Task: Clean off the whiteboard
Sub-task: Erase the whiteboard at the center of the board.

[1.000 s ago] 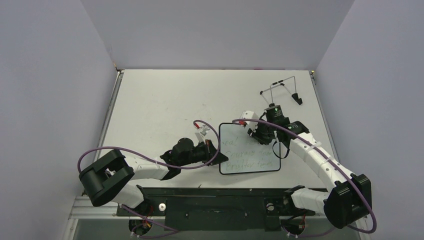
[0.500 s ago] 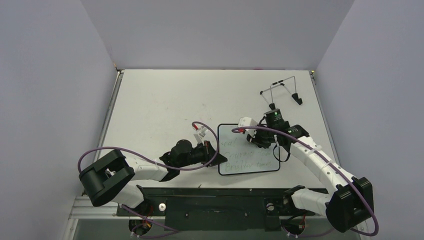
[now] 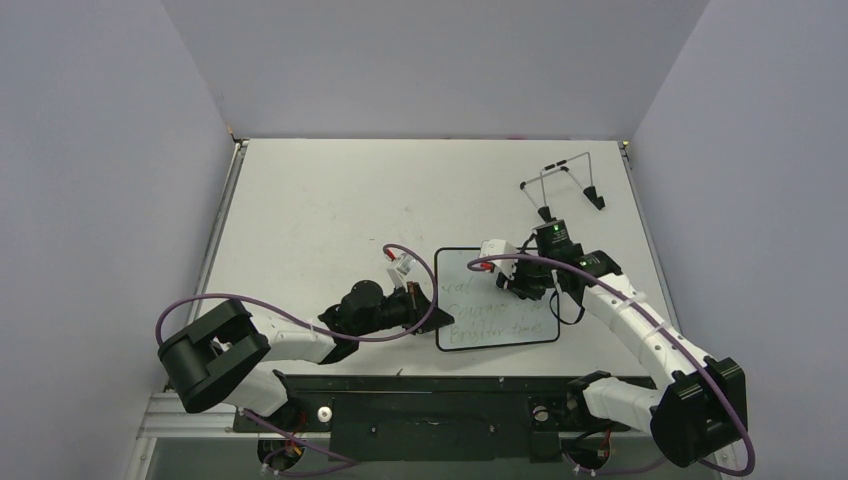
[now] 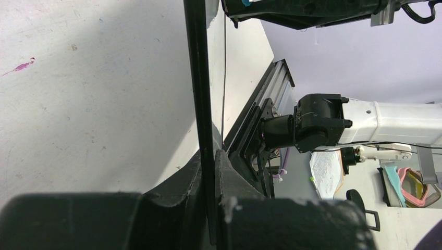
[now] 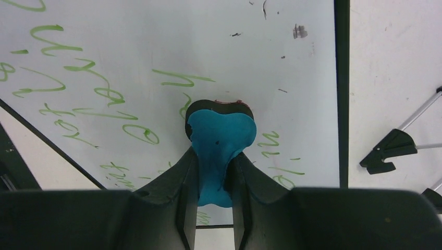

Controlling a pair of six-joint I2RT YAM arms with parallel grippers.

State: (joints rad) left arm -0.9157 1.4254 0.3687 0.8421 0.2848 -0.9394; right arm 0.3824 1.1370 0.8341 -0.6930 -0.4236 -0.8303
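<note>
The left gripper (image 4: pixel 209 174) is closed tight on the black rim of the whiteboard (image 3: pixel 482 322). The right gripper (image 5: pixel 215 161) clamps a blue eraser (image 5: pixel 221 130), its tip resting among the green writing (image 5: pixel 94 91)

A pale grey table (image 3: pixel 320 220) fills the middle of the overhead view. Plain lavender-grey walls box it in: a back wall (image 3: pixel 430 60) across the top, a left wall (image 3: pixel 90 200) and a right wall (image 3: pixel 760 180) down the sides. The light is soft and even. A black rail (image 3: pixel 430 400) runs along the bottom edge.
</note>
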